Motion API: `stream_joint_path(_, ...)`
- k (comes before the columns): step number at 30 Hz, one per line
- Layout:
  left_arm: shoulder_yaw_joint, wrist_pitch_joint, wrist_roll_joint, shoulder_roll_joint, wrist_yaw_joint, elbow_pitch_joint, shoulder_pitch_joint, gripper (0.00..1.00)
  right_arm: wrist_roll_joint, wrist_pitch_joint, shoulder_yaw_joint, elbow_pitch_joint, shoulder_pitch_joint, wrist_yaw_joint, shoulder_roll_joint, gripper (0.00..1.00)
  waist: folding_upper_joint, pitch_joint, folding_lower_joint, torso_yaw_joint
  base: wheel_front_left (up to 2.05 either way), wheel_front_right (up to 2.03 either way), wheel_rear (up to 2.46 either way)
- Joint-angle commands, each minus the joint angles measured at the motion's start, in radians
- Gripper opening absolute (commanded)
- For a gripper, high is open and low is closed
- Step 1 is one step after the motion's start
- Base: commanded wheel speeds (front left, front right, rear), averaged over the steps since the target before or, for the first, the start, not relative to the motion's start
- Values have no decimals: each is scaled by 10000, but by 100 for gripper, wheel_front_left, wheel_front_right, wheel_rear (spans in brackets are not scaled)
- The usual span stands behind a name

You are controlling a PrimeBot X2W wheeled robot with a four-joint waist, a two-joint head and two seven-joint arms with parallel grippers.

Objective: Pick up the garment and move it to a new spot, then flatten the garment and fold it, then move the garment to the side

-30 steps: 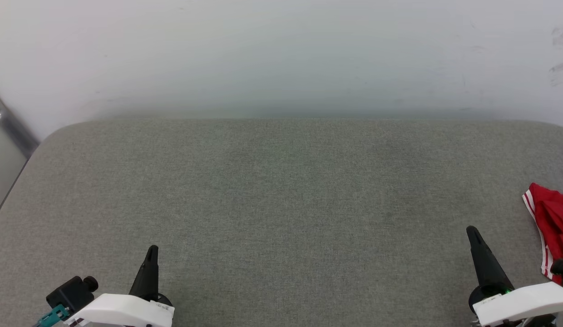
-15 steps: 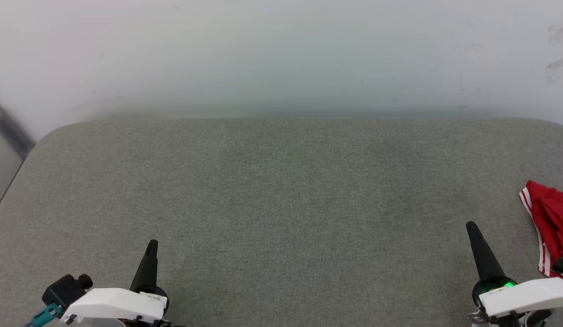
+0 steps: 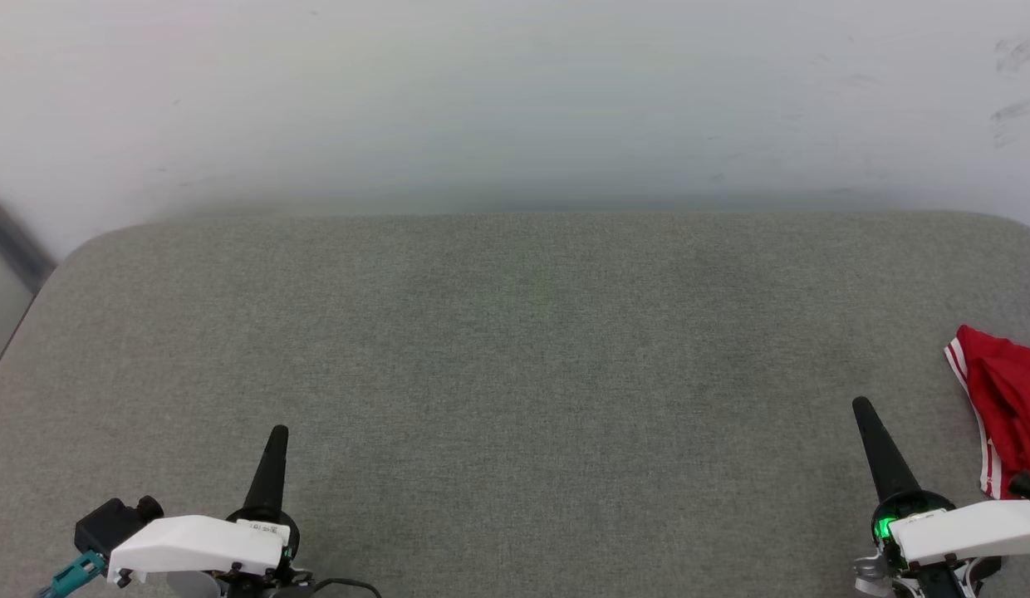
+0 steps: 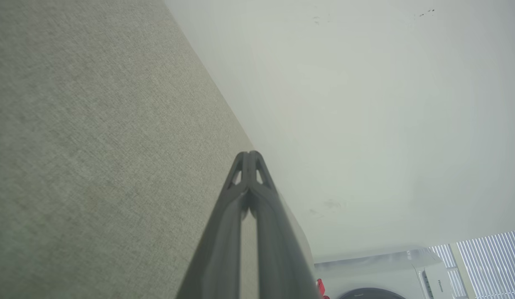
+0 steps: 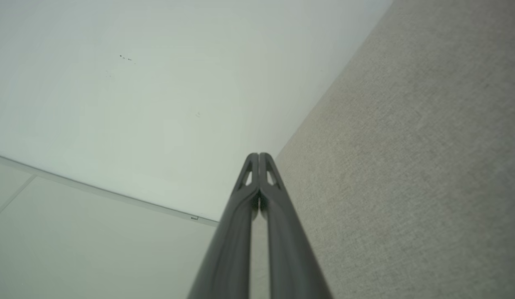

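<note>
The garment is a crumpled red cloth with white stripe trim at the head view's right edge, partly cut off by the frame. A sliver of its red peeks past the fingers in the left wrist view. My right gripper is shut, fingertips pressed together, a short way left of the garment and apart from it. My left gripper is shut too, low at the left, far from the garment. Each wrist view shows its own gripper, left and right, closed with nothing between the fingers.
A grey fabric surface spreads before me, with rounded far corners against a white wall. A dark rail runs at the far left. A white appliance and window blinds lie beyond the surface's right end.
The head camera has tilted slightly, shifting the whole picture up and left. Both grippers stay shut and keep their places relative to the surface.
</note>
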Motion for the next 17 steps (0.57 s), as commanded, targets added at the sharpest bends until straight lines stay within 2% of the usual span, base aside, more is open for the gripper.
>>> stream_joint_path(1,69,77,-291,-17,-71,-36,-242,0,309,11,-15,42,-269,-1,-69,0,0,5,-1,-12,0,0,0)
stream_joint_path(17,256,462,-1715,-108,-138,69,-428,0,1767,79,-62,530,-554,-2,-53,0,0,46,-1,-114,0,0,0)
